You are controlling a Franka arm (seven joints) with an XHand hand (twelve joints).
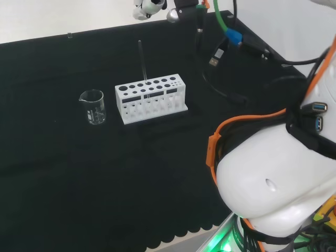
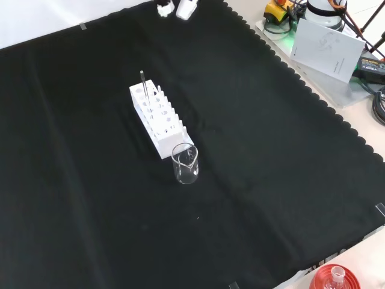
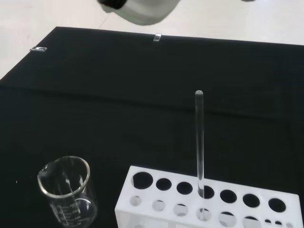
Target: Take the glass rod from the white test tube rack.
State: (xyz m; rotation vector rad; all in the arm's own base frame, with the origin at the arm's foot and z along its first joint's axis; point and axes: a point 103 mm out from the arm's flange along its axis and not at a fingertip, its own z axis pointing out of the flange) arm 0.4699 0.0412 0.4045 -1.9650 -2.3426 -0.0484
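Observation:
A clear glass rod (image 1: 142,65) stands upright in a hole of the white test tube rack (image 1: 151,97) near the middle of the black cloth. The front view has the rod (image 2: 144,88) at the far end of the rack (image 2: 157,118). In the wrist view the rod (image 3: 199,137) rises from a back-row hole of the rack (image 3: 156,216). The hand (image 1: 148,7) hangs high above the cloth, well beyond the rack, and touches nothing. A bit of the hand (image 2: 175,7) pokes in at the front view's upper edge, and part of it shows blurred in the wrist view (image 3: 142,9).
An empty glass beaker (image 1: 93,106) stands just left of the rack in the head view, and in front of it in the front view (image 2: 185,164). Cables (image 1: 226,58) lie at the cloth's right. A red ribbed stand with a flask (image 2: 334,278) sits off the cloth's near corner.

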